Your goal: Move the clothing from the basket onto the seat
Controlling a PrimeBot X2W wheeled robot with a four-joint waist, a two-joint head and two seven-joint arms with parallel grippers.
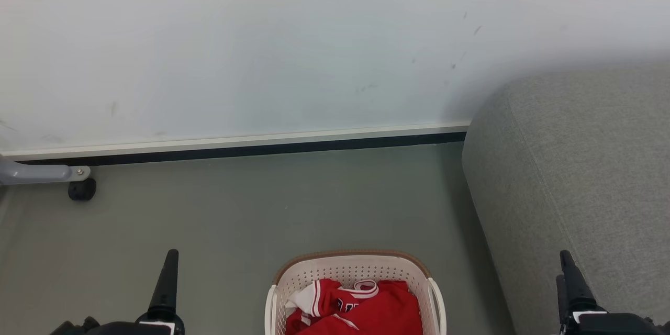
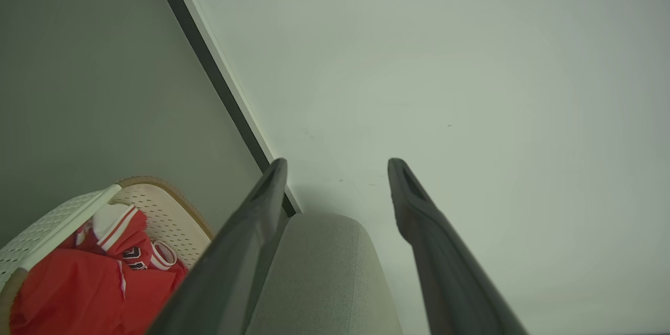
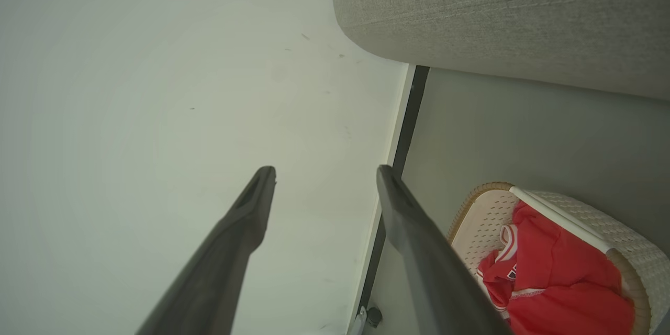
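Both pincers were spread wide with nothing in either. Left pincer [image 2: 337,163] and right pincer [image 3: 322,170] sat up off the work, fingers aimed toward the wall [image 1: 261,36], one on each side of the basket [image 1: 349,268]. Basket stood on the floor [image 1: 235,209] between them, near the seat [image 1: 576,178] on its left side, with a strip of floor between. Clothing [image 1: 366,309] was all inside the basket, a crumpled red heap with a white-trimmed collar and striped edge on top, so no transfer done yet. Judgement: light, limp fabric that would drape and drag, and could catch the rim or pull the second piece along. Best hold looked like the collar band or a bunched fold near the heap's top, pinched deep. Right pincer was nearer the seat.
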